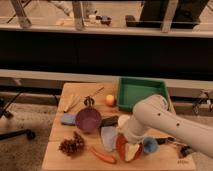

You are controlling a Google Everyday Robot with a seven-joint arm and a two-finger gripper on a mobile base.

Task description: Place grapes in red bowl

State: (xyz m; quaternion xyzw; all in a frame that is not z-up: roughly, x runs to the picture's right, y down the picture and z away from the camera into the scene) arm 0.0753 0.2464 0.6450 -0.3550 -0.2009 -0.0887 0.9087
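The grapes [72, 145], a dark reddish-brown bumpy bunch, lie at the front left of the wooden table [75, 92]. The red bowl [121, 148] stands at the front middle, partly covered by my white arm [152, 120]. My gripper [131, 150] hangs at the end of the arm, right over the red bowl and well to the right of the grapes. Nothing shows in it. An orange carrot [102, 155] lies between the grapes and the red bowl.
A purple bowl [88, 120] stands behind the grapes, with a blue sponge [68, 118] to its left. A pale blue cloth [108, 137], a black object [109, 121], a small blue cup [150, 145], an orange [110, 100] and a green tray [142, 91] are also on the table.
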